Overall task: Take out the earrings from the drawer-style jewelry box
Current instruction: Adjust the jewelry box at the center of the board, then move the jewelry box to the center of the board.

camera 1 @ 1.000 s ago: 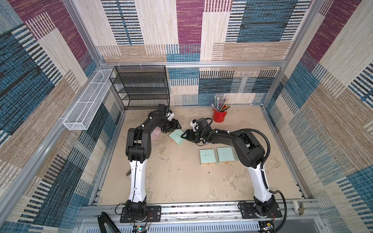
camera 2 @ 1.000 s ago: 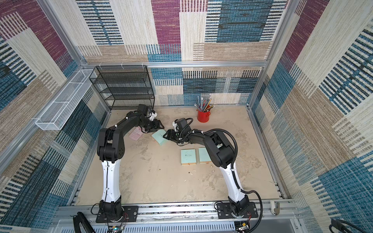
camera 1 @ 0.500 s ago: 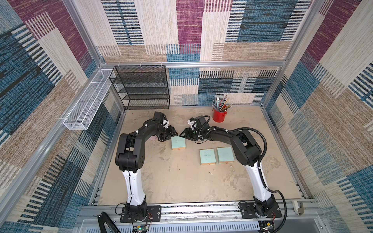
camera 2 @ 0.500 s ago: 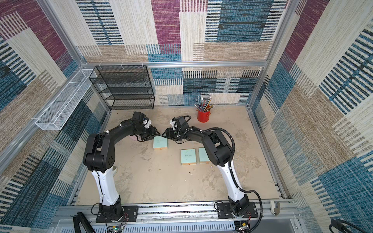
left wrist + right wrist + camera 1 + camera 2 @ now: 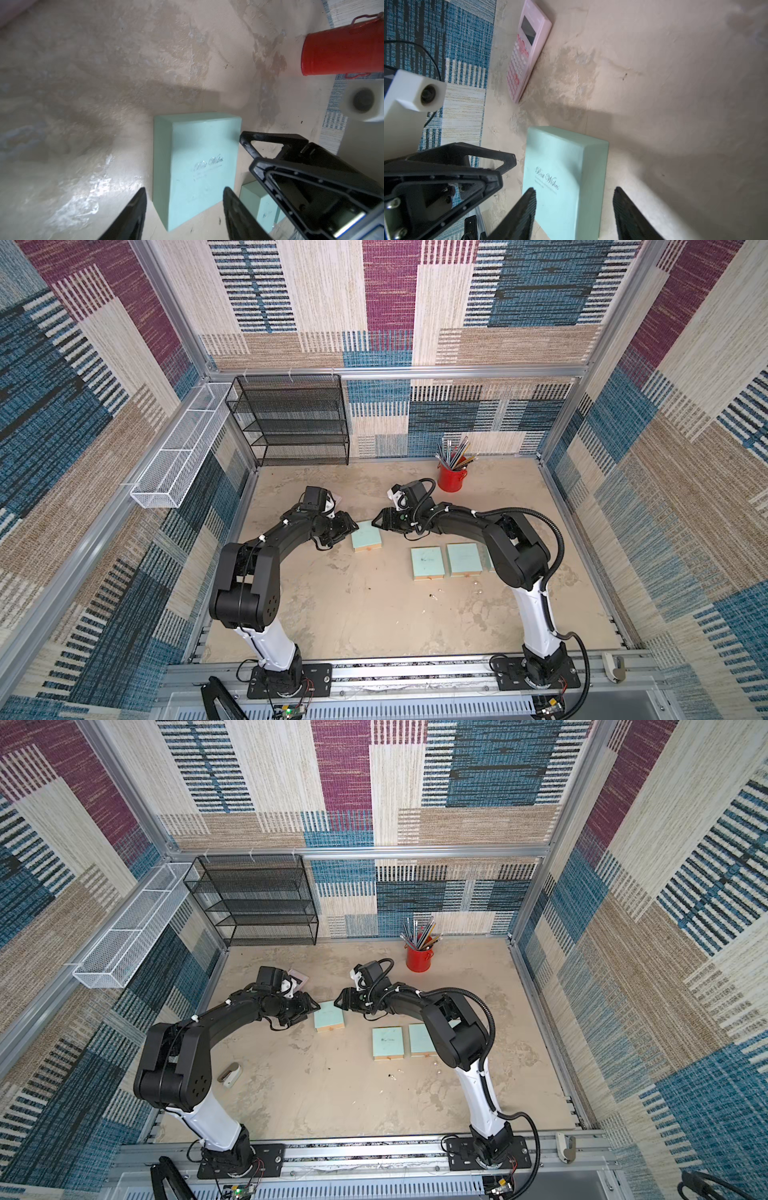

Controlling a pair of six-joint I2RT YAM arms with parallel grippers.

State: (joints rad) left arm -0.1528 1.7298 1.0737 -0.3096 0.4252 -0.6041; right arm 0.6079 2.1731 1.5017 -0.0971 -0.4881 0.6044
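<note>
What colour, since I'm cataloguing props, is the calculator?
The calculator is pink; clearest in the right wrist view.

A mint-green jewelry box (image 5: 195, 158) with script on its lid lies on the beige table (image 5: 83, 83), one corner between the spread fingertips of the left gripper (image 5: 184, 199). The right gripper (image 5: 247, 152), jaws apart, sits just beside the box's side and partly hides a second mint-green box (image 5: 251, 197). A red cup (image 5: 340, 54) stands well apart.
</note>
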